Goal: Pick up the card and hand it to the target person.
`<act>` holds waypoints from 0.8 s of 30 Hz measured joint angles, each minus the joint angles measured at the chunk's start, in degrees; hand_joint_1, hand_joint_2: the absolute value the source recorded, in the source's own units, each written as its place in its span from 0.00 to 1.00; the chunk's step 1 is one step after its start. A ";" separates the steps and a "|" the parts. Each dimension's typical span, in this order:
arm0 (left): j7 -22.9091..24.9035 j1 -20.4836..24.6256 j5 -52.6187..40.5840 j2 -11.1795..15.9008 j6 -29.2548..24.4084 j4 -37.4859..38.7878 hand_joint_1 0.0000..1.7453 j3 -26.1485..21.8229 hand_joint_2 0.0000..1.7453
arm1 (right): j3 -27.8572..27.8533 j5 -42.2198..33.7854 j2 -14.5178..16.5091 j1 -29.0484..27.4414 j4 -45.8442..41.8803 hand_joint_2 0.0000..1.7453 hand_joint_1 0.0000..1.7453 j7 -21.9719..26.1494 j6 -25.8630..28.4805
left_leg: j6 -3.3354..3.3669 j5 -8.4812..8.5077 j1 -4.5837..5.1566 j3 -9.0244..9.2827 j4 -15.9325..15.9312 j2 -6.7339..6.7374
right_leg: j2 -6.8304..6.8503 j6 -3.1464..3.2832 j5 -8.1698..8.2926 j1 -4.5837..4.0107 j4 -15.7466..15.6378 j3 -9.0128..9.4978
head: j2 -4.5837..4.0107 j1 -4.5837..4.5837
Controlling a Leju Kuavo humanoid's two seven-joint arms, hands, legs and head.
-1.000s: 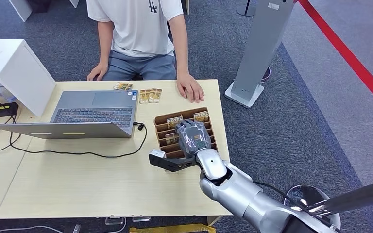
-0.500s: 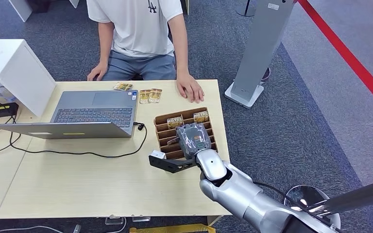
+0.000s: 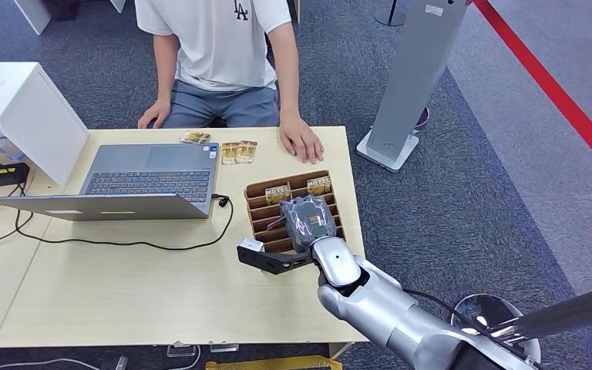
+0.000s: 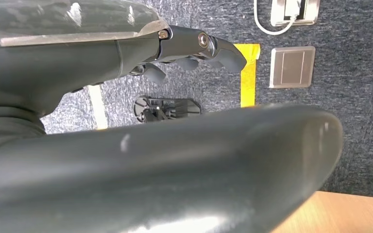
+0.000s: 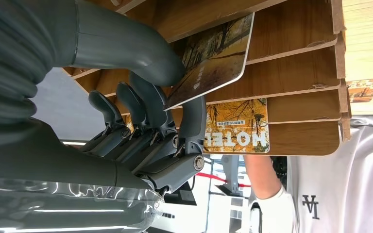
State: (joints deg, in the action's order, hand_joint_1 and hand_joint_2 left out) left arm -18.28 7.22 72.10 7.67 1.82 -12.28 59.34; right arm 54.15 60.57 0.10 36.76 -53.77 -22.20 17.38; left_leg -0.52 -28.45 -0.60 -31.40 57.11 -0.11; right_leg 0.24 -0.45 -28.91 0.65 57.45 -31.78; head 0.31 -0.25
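Observation:
My right hand (image 3: pixel 309 221) hovers over the brown cardboard card holder (image 3: pixel 257 210) at the table's right end. In the right wrist view the thumb and a finger pinch an autumn-coloured card (image 5: pixel 214 57), which stands tilted out of its slot in the holder (image 5: pixel 296 73). A second card marked HOTEL (image 5: pixel 237 127) sits in the neighbouring slot. More cards stand at the holder's far end (image 3: pixel 278 193). The person (image 3: pixel 220 54) sits across the table, one hand (image 3: pixel 302 143) flat on the tabletop just beyond the holder. My left hand (image 4: pixel 175 53) hangs above the carpet, holding nothing, fingers apart.
An open laptop (image 3: pixel 148 181) sits left of the holder, its black cable (image 3: pixel 123 243) looping across the table. Loose cards (image 3: pixel 239 152) lie between the laptop and the person. A white box (image 3: pixel 23 108) stands at the far left, a grey stand (image 3: pixel 412 77) off the table's right.
My right hand has closed its fingers while staying in place over the holder, and the pinched card's edge now shows tilted out of its slot. The person has stayed still.

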 joint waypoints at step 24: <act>-0.44 -0.37 0.61 0.00 0.08 0.00 0.00 0.00 0.00 | -1.46 -2.23 -3.79 0.34 -7.93 1.00 0.88 -3.62 1.59 | 0.00 0.00 0.00 -0.01 0.00 0.00 | 0.00 0.00 0.00 0.00 0.00 -0.02 | 0.00 -0.01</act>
State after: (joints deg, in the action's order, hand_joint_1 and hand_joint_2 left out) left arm -18.72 6.85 72.71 7.67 1.90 -12.28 59.34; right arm 52.69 58.34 -3.69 37.09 -61.70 -25.82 18.97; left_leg -0.52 -28.45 -0.60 -31.41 57.12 -0.11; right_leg 0.24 -0.45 -28.91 0.65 57.45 -31.79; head 0.31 -0.26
